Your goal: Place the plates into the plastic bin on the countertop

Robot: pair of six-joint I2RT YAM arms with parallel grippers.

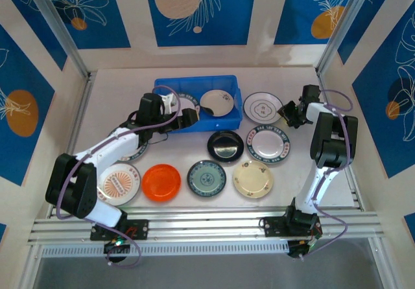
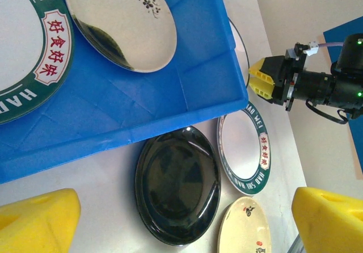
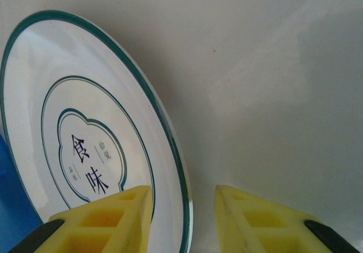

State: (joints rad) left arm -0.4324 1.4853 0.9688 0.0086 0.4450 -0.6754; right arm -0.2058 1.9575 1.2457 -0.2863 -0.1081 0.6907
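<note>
Four plates line the near edge of the desk point(image 1: 120, 94): one white with an orange design point(image 1: 118, 182), a plain orange plate point(image 1: 161, 182), a teal-patterned plate point(image 1: 207, 177) and a cream plate point(image 1: 253, 177). Behind them, toward the middle of the desk, lie a glossy black plate point(image 1: 225, 146) and a green-rimmed plate point(image 1: 270, 143). A further plate point(image 1: 133, 148) is partly hidden under the left arm.

Farther back stands the blue bin point(image 1: 217, 125), its long axis running left to right along the far edge. Inside it are a green-lettered plate point(image 2: 28, 49) and a white floral plate point(image 1: 217, 102). The left pincer point(image 1: 188, 116) hangs over the bin's near wall, spread wide and holding nothing.

Just beside the bin's right wall, flat on the desk, lies the white ring-patterned plate point(image 1: 261, 107). The right pincer point(image 1: 290, 114) sits at its right rim, and the right arm is clearly the nearer one. Its jaws are apart and straddle the rim: one fingertip point(image 3: 102, 219) is over the plate's face and the other point(image 3: 266, 224) is beyond the edge, so nothing is pinched yet.

From this pincer the plate lies to the left, with the bin directly beyond it. The coming move probably means closing on the rim, lifting, and carrying the plate leftward over the low wall. It would likely land on the floral plate.
</note>
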